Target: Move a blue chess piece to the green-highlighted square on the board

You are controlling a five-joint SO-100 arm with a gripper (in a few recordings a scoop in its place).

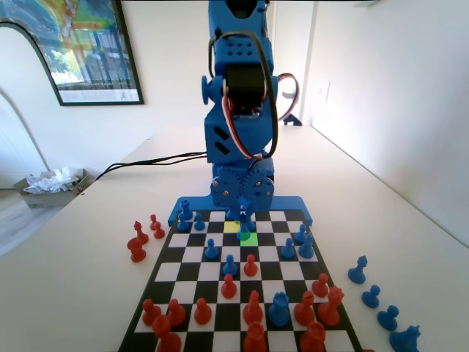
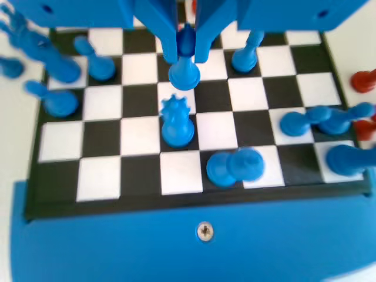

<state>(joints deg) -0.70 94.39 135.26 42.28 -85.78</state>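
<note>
Fixed view, nearest rows of the board (image 1: 157,273): a crowd of red pieces, about a dozen, with one tall blue piece (image 1: 279,309) among them. On the bench (image 1: 80,249) right of the board, four blue pieces (image 1: 379,307) stand in a diagonal line; on its left, a cluster of about five red pieces (image 1: 144,236). Mid-board: two red pawns (image 1: 239,276) and several blue pieces (image 1: 293,243) scattered on either side. Far rows: one green-highlighted square (image 1: 245,236), with a paler yellow-green square (image 1: 231,226) just beyond and to its left. Above the green square, the end effector (image 1: 244,215) hangs from the blue arm, its two jaws pinching the blue chess piece (image 1: 244,224) by the head. Wrist view: the same pawn (image 2: 184,74) is held between the jaws of the end effector (image 2: 185,50), base over the board; whether it touches the surface I cannot tell. One crowned blue piece (image 2: 177,124) stands just below it in the picture.
</note>
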